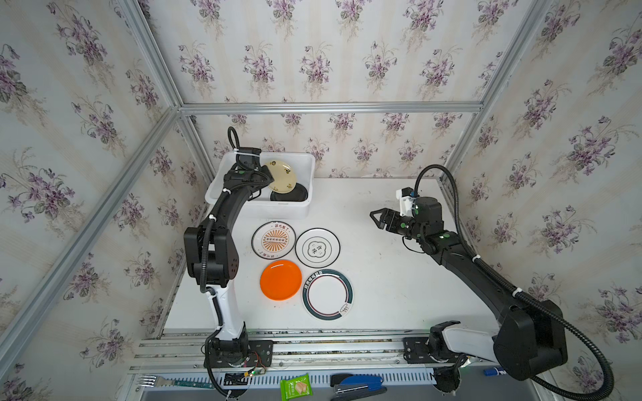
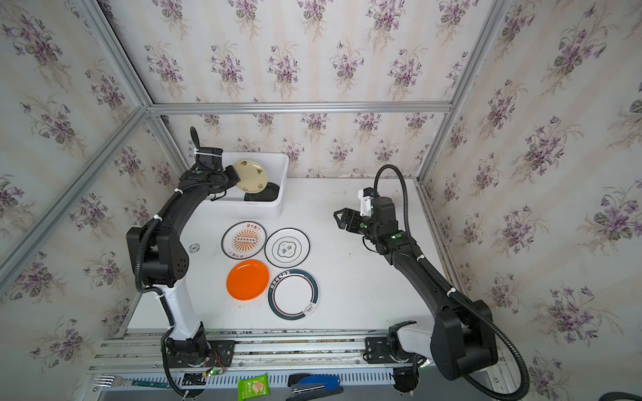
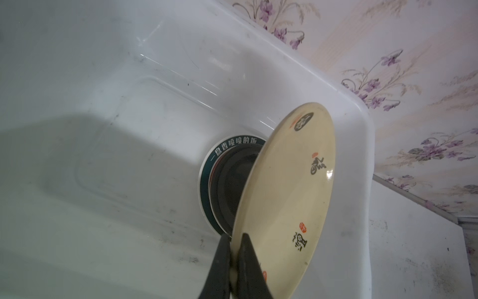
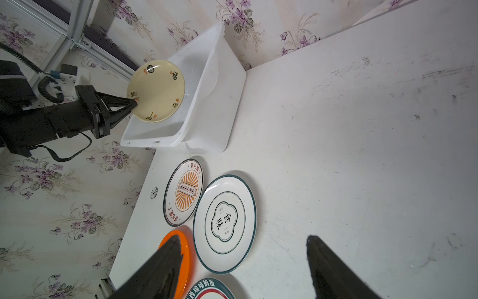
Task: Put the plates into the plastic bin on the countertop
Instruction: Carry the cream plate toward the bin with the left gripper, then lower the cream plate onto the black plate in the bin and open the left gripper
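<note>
- currently the cream round plate with small dark and red marks (image 1: 283, 177) hangs tilted over the large white rectangular plastic bin (image 1: 278, 210). its low edge is close above the stack inside; whether it touches, i cannot tell.
- the left gripper (image 3: 234, 240) is clamped on that plate's rim, one finger on each face, gripping only the very edge.
- beneath it a black round plate (image 1: 290, 194) sits on a white plate with a dark teal lettered band (image 3: 210, 165), at the bin's end nearer the right arm.
- the step in hand looks like the set-down. to do it well, level the cream plate, centre it over the black one and keep its far edge off the bin wall. lower until it rests, then part the jaws and draw back sideways rather than up.
- a thin rim grip on a tilted plate may slip, so slow motion seems wise.
- on the flat white countertop (image 1: 399, 295) four plates wait near the bin:
  - a white sunburst plate (image 1: 273, 240)
  - a white emblem plate (image 1: 317, 248)
  - a plain orange plate (image 1: 280, 280)
  - a teal-banded white plate (image 1: 327, 294)
- the right gripper (image 1: 374, 219) hovers spread wide and empty, well apart from the bin.
</note>
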Controlling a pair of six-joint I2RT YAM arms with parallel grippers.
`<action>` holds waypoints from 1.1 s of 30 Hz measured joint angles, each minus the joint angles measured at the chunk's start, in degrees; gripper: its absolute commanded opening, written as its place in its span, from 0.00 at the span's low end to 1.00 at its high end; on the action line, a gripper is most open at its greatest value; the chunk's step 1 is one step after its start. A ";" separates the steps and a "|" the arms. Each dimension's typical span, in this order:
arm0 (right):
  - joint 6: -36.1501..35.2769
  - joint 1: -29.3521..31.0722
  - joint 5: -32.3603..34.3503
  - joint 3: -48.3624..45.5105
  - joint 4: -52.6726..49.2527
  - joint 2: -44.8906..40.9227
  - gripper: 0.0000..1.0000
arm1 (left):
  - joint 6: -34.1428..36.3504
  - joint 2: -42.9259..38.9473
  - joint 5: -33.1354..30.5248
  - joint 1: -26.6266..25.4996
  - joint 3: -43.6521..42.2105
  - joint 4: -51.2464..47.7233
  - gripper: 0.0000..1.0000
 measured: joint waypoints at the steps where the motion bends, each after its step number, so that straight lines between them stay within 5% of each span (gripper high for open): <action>1: 0.00 0.00 0.04 0.00 -0.13 0.07 0.78 | 0.59 0.87 0.07 -0.26 0.26 -0.74 0.00; 25: 2.51 -0.02 1.22 0.07 -2.03 2.40 0.78 | 5.14 9.60 -1.20 -2.95 4.52 -6.34 0.00; 33: 3.06 0.00 1.25 0.11 -2.25 2.80 0.77 | 5.16 10.03 -4.33 -2.84 6.47 -8.94 0.24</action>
